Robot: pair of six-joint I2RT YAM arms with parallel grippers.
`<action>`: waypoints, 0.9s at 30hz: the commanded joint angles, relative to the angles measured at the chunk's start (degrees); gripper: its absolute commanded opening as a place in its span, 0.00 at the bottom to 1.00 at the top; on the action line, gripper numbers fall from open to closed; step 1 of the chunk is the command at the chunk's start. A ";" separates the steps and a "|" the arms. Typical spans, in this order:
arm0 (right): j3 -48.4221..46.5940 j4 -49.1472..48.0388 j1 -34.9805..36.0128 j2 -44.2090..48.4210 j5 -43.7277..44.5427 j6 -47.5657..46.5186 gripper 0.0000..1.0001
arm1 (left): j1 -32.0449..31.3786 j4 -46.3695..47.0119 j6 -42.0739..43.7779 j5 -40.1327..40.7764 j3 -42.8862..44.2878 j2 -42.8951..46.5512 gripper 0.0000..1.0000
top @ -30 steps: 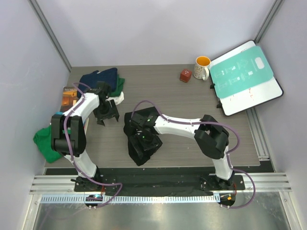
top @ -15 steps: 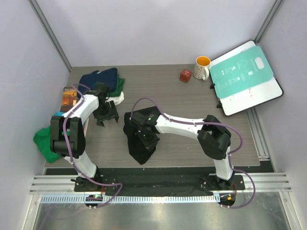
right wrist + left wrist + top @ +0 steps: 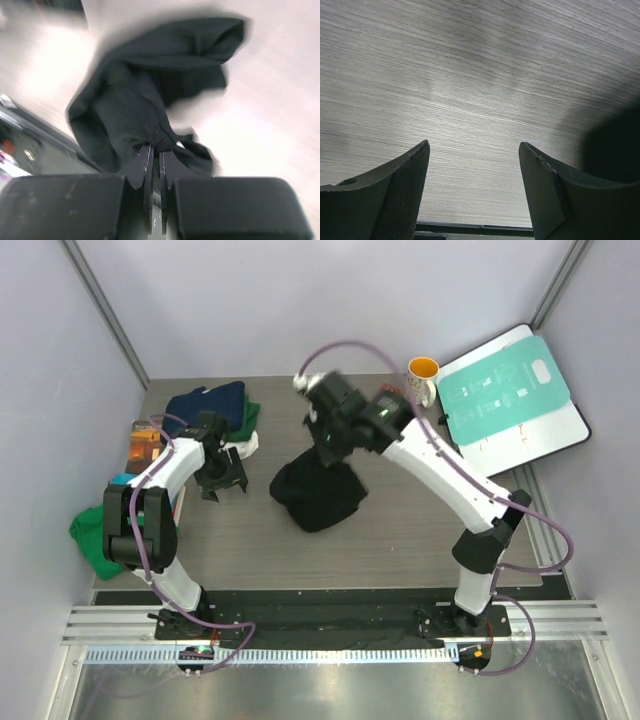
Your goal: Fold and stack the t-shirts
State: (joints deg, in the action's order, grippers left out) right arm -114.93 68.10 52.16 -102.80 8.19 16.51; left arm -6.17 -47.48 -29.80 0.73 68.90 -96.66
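Swung from the near edge toward the far edge, the right gripper [image 3: 330, 448] now carries the black t-shirt [image 3: 320, 498], bunched over the middle of the table [image 3: 420, 530]. The left gripper [image 3: 222, 478] sits over the left side of the table.

Counted: one black, one navy t-shirt [image 3: 210, 402], one green t-shirt [image 3: 252, 418] beside it, and a second green t-shirt [image 3: 92, 535] at the left edge. One mug [image 3: 422, 380], one cube [image 3: 387, 398], one board [image 3: 510, 400], one book [image 3: 145, 440].

Left wrist: jaws wide apart, empty, over bare wood.

Right wrist: jaws pinched shut on a thin fold, which may slip. The swinging arm could also knock the mug.

T-shirt pile [image 3: 215, 403] far left, mug [image 3: 422, 379] far right — lone t-shirt [image 3: 320, 496] between
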 commanded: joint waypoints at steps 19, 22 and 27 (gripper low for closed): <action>-35.98 -28.87 -13.49 4.34 -20.23 2.64 0.01 | 0.99 1.34 -1.58 -3.28 -1.75 9.65 0.73; -33.16 -36.53 -13.84 9.01 -18.30 4.22 0.01 | 0.99 2.13 -1.84 -3.28 -3.33 10.79 0.72; -29.57 -38.56 -15.51 11.31 -21.45 8.71 0.01 | 0.99 3.27 -2.54 -4.42 -4.57 10.62 0.73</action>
State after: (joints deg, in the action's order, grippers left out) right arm -145.75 41.91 37.56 -98.26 -9.23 20.82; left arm -5.50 -46.44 -31.33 -2.31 64.82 -87.44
